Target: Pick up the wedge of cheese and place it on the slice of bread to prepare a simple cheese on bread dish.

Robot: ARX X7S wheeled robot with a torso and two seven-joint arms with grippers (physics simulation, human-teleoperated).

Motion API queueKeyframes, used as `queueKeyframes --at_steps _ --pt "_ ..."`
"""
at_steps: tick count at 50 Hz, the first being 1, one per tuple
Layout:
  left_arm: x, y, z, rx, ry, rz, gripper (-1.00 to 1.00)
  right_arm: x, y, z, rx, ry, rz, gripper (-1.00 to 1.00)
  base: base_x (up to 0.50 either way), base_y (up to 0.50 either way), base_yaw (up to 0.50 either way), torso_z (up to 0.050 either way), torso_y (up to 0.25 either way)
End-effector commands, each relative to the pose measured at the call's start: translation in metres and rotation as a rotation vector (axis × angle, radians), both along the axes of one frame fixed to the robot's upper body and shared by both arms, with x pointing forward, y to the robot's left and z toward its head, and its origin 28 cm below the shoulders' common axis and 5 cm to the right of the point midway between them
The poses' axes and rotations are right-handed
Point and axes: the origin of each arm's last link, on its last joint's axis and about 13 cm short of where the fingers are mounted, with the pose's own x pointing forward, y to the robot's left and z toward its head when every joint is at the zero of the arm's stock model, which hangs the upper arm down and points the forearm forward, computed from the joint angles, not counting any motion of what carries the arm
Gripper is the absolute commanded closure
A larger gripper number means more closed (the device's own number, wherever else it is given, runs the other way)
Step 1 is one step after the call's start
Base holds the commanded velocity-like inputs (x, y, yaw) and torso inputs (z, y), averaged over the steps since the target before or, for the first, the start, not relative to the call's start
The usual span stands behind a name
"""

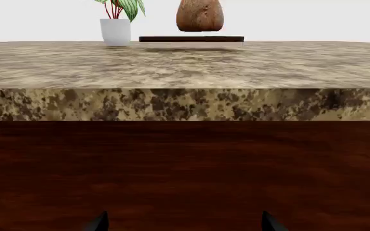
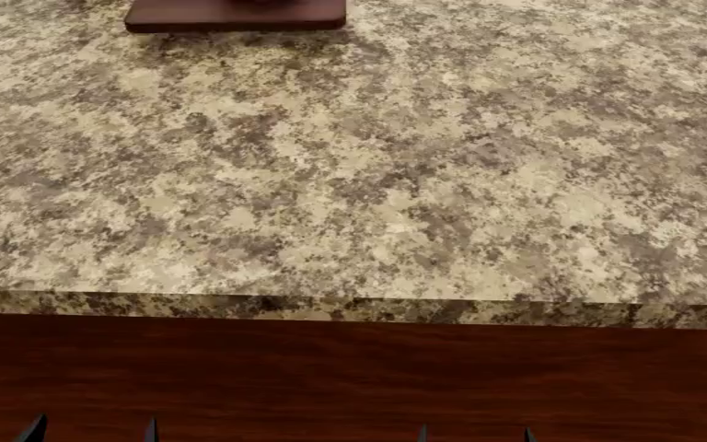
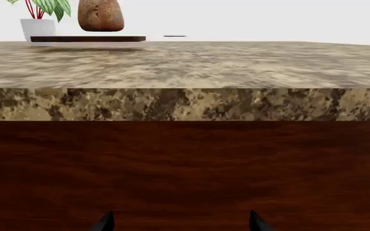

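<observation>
Both my grippers hang low in front of the counter [image 2: 366, 184], below its top and facing the dark wood cabinet [image 2: 353, 378] under it. In the head view only my fingertips poke in at the near edge: two for the left gripper [image 2: 89, 430] and two for the right gripper [image 2: 474, 433]. On each, the two tips stand well apart with nothing between them, so both sets of fingers are spread and hold nothing. The left wrist view shows the same for the left gripper [image 1: 183, 222], its dark tips wide apart against the wood, and the right wrist view likewise for the right gripper [image 3: 181, 221].

The bread [image 1: 200, 15] sits at the far side of the granite top, on a dark board [image 1: 191, 39]. It is a rounded, brown, crusty piece standing upright. From the right wrist view the bread [image 3: 100, 15] and board [image 3: 87, 39] lie far and to the left. In the head view only the near edge of the board [image 2: 236, 15] shows, far left; the bread is cut off there.

Just left of the board stands a white pot [image 1: 115, 32] with a green, red-stemmed plant [image 1: 124, 6].

I cannot find the cheese in any view. A thin dark sliver [image 3: 175, 35] lies far off, right of the board; I cannot tell what it is.
</observation>
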Motion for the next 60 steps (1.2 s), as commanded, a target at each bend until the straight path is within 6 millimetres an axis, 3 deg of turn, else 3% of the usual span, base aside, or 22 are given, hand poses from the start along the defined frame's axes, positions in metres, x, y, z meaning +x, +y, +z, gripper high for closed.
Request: queueKeyframes --at_steps 1,29,60 --pt "0.0 0.0001 0.0 0.0 0.0 -0.011 -1.0 0.0 0.0003 0.0 0.0 0.0 0.0 -1.0 0.0 0.0 0.0 0.0 0.0" --pt "0.0004 -0.0001 0.0 0.001 0.005 0.006 -1.0 -0.0006 -0.0012 0.0001 -0.008 0.001 -0.01 -1.0 -0.05 0.02 0.0 0.0 0.0" --pt "0.001 0.0005 -0.0013 0.028 -0.014 0.034 -1.0 -0.0017 -0.0007 0.0024 -0.012 -0.007 0.004 -1.0 -0.13 0.42 0.0 0.003 0.0"
